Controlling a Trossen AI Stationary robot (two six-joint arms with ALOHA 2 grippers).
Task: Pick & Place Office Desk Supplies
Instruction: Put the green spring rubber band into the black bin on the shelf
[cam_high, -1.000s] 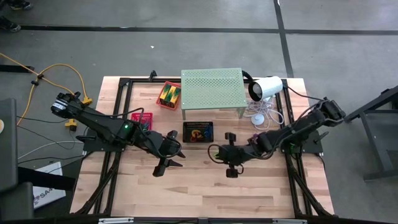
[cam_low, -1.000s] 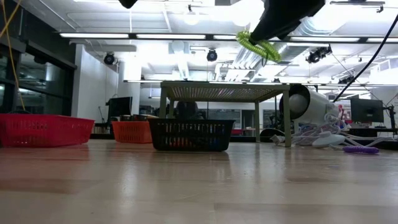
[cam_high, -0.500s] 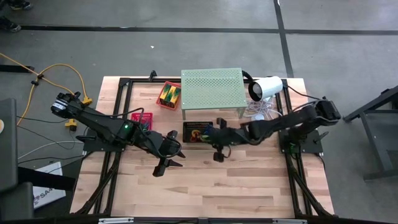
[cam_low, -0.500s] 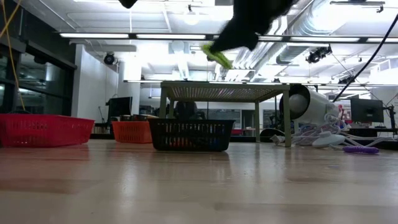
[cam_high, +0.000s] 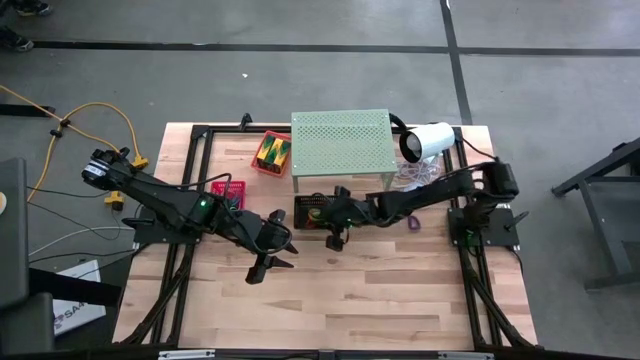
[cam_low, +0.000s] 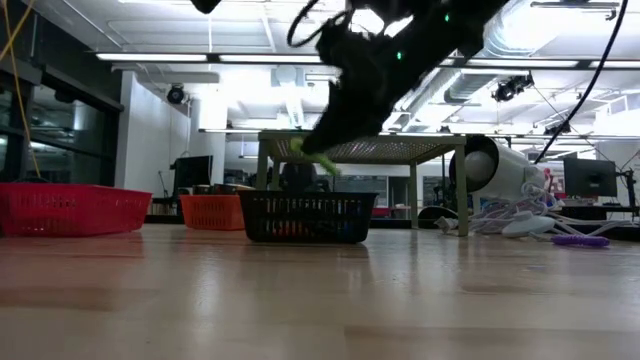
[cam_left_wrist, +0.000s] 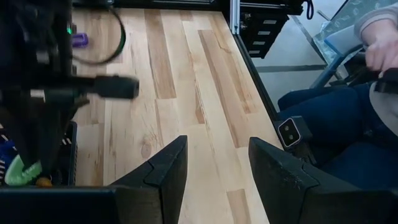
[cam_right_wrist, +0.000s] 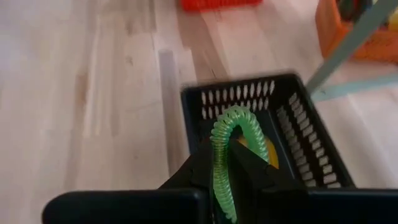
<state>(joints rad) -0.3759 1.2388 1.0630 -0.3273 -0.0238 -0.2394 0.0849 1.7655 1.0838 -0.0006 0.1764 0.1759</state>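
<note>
The green coil loop (cam_right_wrist: 225, 149) is pinched in the right gripper (cam_right_wrist: 225, 163) above the black basket (cam_right_wrist: 305, 140), so release is judged next, while the left gripper (cam_left_wrist: 212, 163) is held part open and empty.

Pale wood table (cam_high: 400, 290), slight sheen

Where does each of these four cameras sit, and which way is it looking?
High view: above the table, looking straight down; both arms show, the right gripper over the black basket.
Low view: at tabletop height, looking level across; the right arm comes in from above.
Left wrist view: on the left arm, past its open fingers onto the table.
Right wrist view: on the right arm, down at the green coil it grips.
Shared: the black basket appears in the high, low and right wrist views.
</note>
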